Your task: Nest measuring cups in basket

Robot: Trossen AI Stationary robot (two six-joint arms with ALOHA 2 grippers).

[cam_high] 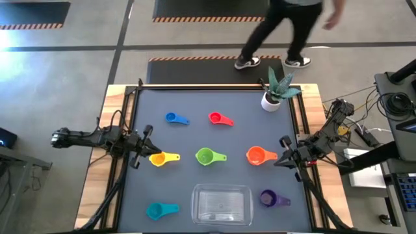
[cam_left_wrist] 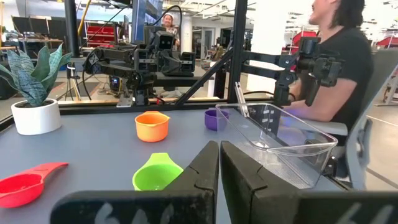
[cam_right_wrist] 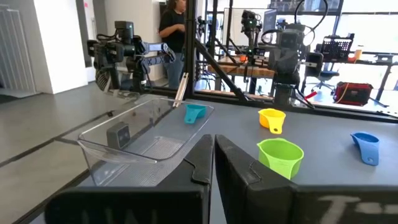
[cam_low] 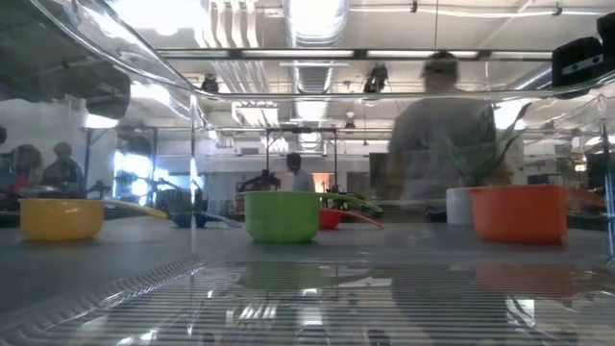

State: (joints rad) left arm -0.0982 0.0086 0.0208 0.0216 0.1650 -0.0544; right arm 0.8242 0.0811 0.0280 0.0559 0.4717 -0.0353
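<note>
Seven measuring cups lie on their bases on the dark table: blue [cam_high: 171, 117], red [cam_high: 216, 117], yellow [cam_high: 156, 158], green [cam_high: 205, 156], orange [cam_high: 256, 155], purple [cam_high: 268, 197] and teal [cam_high: 155, 210]. The clear basket [cam_high: 222, 203] stands at the near edge between teal and purple. My left gripper [cam_high: 147, 147] is shut beside the yellow cup at the table's left side. In its wrist view its fingers [cam_left_wrist: 219, 171] point past the green cup [cam_left_wrist: 155, 175]. My right gripper [cam_high: 283, 155] [cam_right_wrist: 213, 163] is shut beside the orange cup at the right side.
A white plant pot [cam_high: 271, 101] with a spiky plant stands at the far right corner. A person [cam_high: 279, 29] walks past beyond the far edge. Metal frame rails run along the table's left and right sides.
</note>
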